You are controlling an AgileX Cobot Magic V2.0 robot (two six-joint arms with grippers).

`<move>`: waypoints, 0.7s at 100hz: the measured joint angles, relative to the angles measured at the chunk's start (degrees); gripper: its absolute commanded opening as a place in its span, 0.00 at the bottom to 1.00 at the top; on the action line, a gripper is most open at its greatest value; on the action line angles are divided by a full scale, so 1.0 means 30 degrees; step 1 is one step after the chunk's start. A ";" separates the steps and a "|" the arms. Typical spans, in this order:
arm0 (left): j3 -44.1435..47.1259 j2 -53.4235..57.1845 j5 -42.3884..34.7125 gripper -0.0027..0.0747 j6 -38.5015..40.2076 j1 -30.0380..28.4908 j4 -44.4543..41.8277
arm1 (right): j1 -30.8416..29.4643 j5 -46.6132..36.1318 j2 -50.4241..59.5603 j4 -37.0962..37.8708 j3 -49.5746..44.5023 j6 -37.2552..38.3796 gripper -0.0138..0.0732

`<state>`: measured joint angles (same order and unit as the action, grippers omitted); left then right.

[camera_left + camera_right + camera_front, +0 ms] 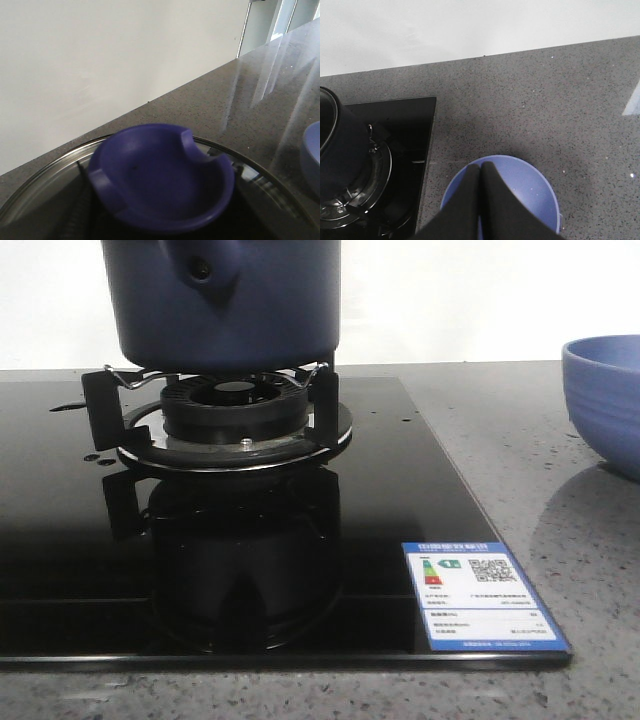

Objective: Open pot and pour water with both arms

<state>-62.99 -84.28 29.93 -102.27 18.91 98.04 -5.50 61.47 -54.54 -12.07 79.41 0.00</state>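
The dark navy pot [225, 300] stands on the burner's pan support [235, 410], and its stub with the round hole [203, 270] faces me. Its top is cut off in the front view. In the left wrist view a glass lid [45, 175] with a blue dished knob [160, 180] fills the near field, blurred. A dark ribbed shape [80, 215] beside the knob may be a left finger, and the jaws do not show clearly. My right gripper [480, 167] is shut and empty, hovering over the lighter blue bowl [530, 190]. The pot's side [342, 150] also shows in that view.
The black glass hob [60, 540] carries a blue-and-white label [480, 595] at its front right corner. The light blue bowl [605, 405] stands on the grey speckled counter to the hob's right. A white wall runs behind.
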 measured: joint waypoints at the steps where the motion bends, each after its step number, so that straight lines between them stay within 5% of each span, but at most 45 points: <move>1: 0.0000 0.0000 0.0000 0.60 0.0000 0.0000 0.0050 | 0.0000 0.0000 0.0000 0.0000 0.0000 0.0000 0.09; 17: 0.0000 -0.0048 -0.0036 0.69 -0.0448 0.0000 0.0807 | 0.0000 0.0000 0.0000 -0.0089 0.0000 0.0000 0.09; 70: -0.0906 0.1096 -0.1132 0.67 -0.0909 0.0076 0.1125 | 0.0000 -0.0126 0.0000 -0.0179 -0.0450 -0.0574 0.09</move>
<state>-65.70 -80.99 26.53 -104.99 19.14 101.42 -5.50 61.09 -54.54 -12.61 78.06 -1.72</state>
